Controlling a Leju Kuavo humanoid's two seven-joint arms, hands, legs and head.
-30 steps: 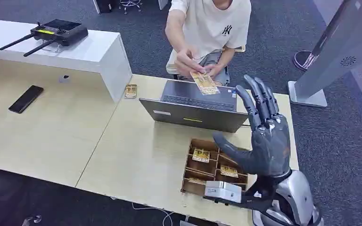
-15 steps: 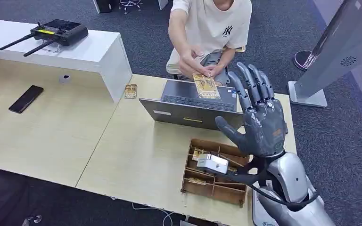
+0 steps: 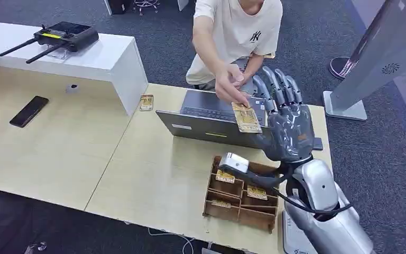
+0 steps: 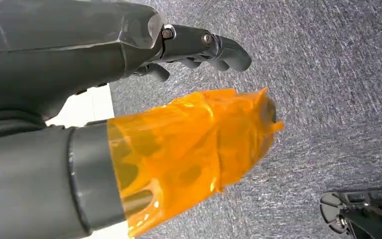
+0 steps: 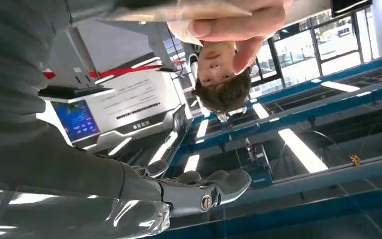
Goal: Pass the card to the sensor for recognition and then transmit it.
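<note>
A yellow card (image 3: 246,117) is held over the laptop by a person's hand (image 3: 229,84), which reaches across from the far side of the table. My right hand (image 3: 288,129) is raised just right of the card, fingers spread and pointing up, palm toward it. The card's edge lies at the hand's thumb side; I cannot tell whether they touch. In the right wrist view the card (image 5: 179,10) sits pinched in the person's fingers, and my fingers (image 5: 204,191) are well apart from it. My left hand (image 4: 79,59) hangs over carpet, holding nothing; its thumb (image 4: 194,134) is wrapped in orange tape.
An open laptop (image 3: 211,124) stands mid-table. Below my right arm sits a wooden compartment box (image 3: 215,203) with more cards. A small yellowish card (image 3: 146,102) lies by the white riser (image 3: 111,63). A phone (image 3: 29,111) and an antenna controller (image 3: 63,36) are at left.
My right hand has risen and moved forward to above the laptop's right side. The person has brought the card down and across to the hand's palm side.
</note>
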